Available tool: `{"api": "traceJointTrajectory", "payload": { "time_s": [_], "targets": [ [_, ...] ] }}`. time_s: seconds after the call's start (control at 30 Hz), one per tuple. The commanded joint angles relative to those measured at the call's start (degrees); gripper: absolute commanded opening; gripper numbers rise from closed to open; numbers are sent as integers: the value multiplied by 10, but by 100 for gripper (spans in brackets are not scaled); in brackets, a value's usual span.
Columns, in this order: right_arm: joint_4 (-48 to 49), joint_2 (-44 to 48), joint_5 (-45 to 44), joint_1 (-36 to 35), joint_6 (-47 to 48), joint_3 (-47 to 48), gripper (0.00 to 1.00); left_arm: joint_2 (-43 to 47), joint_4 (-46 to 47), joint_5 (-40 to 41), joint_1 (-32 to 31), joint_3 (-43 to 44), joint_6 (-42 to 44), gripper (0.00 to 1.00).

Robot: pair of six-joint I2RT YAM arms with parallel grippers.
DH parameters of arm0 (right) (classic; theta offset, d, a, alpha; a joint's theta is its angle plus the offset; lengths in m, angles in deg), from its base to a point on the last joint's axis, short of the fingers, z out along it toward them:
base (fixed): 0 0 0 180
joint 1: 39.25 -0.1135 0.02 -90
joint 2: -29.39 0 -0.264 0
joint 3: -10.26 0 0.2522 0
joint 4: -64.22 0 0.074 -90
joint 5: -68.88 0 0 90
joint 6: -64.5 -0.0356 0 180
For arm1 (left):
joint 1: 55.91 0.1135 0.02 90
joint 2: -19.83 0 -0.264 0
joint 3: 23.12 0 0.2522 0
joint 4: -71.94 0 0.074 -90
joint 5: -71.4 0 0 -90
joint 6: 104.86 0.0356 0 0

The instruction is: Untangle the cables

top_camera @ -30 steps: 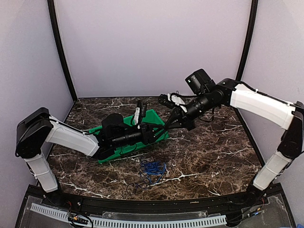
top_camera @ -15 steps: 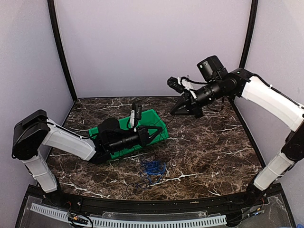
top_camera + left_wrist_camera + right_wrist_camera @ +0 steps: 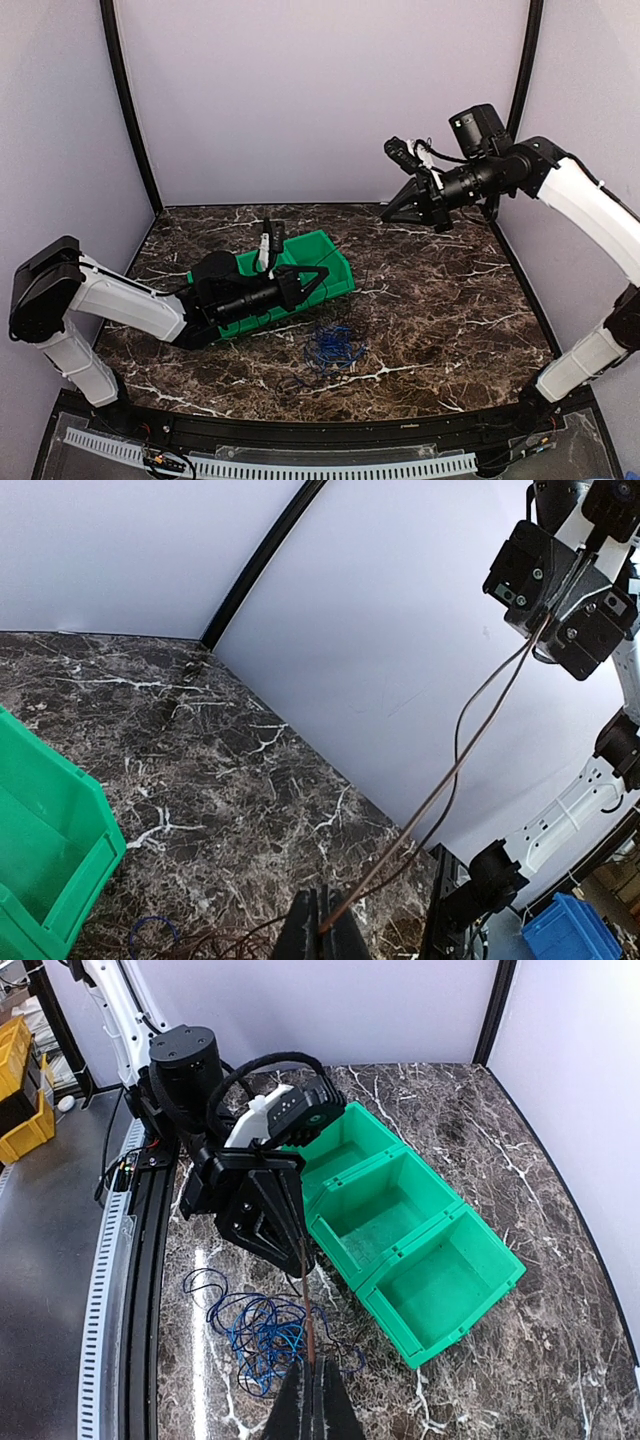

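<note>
Two grippers share one thin dark cable (image 3: 308,1310). The left gripper (image 3: 322,275) is held well above the table (image 3: 450,300) at the near side of the green bin (image 3: 335,262). In its wrist view its fingers (image 3: 300,935) are pressed together on the strand. The right gripper (image 3: 388,214) is raised high toward the back right corner, and its fingers (image 3: 290,1410) likewise pinch the strand. The cable runs through the air between the two. From the left wrist a second, slacker strand curves alongside it up to the right gripper.

The blue cable (image 3: 333,346) lies in a loose tangle on the table, in front of the bin and near the front edge. A few dark strands trail through it. The bin has three compartments and lies at an angle to the table's edges.

The table is dark brown marble-patterned with white veins, and it reflects some glare near the front. Pale lilac walls (image 3: 320,90) enclose it, with black posts (image 3: 125,100) in the back corners. Outside the enclosure, the right wrist view shows yellow bins (image 3: 25,1080) and the left wrist view shows a blue bin (image 3: 565,935).
</note>
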Motion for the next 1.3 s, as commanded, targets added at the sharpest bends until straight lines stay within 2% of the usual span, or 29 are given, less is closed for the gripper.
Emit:
{"api": "traceJointTrajectory", "payload": {
  "time_s": [0.0, 0.13, 0.23, 0.3, 0.4, 0.43, 0.67, 0.83, 0.97, 1.03, 1.27],
  "targets": [
    [44, 40, -11, 20, -2, -14, 0, 56, -126, 20, 6, 4, 43, 0],
    [78, 49, -9, 22, -18, -71, 5, 116, -206, 3, 6, 49, 67, 0],
    [130, 47, 21, 22, -56, -124, 12, 154, -246, 15, 5, 78, 80, 0],
    [183, 41, 42, 22, -89, -163, 27, 168, -282, 34, 5, 96, 87, 0],
    [233, 22, 49, 8, -108, -207, 41, 179, -349, 74, 6, 124, 94, 0],
    [246, 12, 42, -3, -109, -215, 46, 184, -357, 80, 5, 126, 95, 0],
    [333, -69, -8, -80, -98, -250, 57, 207, -371, 119, 6, 110, 82, 0],
    [392, -127, -42, -122, -99, -266, 69, 225, -374, 135, 6, 103, 78, 0],
    [458, -158, -63, -139, -135, -294, 69, 240, -383, 158, 6, 99, 79, 0],
    [489, -173, -72, -143, -152, -307, 66, 250, -388, 168, 6, 96, 81, 0],
    [517, -253, -97, -161, -190, -299, 31, 292, -410, 210, 6, 103, 114, 0]
  ]
}}
